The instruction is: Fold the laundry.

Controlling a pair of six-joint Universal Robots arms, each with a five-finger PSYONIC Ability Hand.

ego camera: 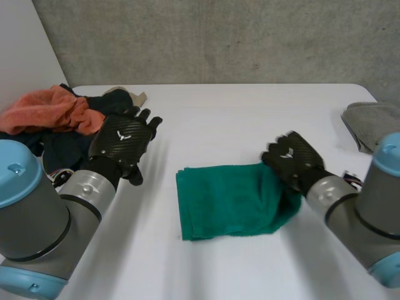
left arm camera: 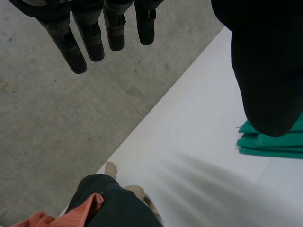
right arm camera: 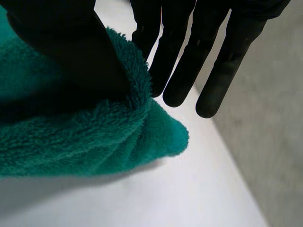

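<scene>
One green towel [ego camera: 231,200], centre frame, right edge pinched by right robot hand [ego camera: 292,159]; left robot hand [ego camera: 122,140] spread, centre-left, beside laundry pile [ego camera: 50,112].

Soft, even light fills the white table [ego camera: 250,125]. Under my right hand [right arm camera: 66,47] the green towel [right arm camera: 71,137] casts a dim shadow.

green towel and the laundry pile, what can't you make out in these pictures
Green towel: the right hand covers its right edge in the head view; the left hand's thumb hides most of it in the left wrist view.
Dark clothes: the orange cloth and the left arm hide much of them, so the number of pieces is unclear.
Grey cloth: cut off by the head view's edge.
</scene>
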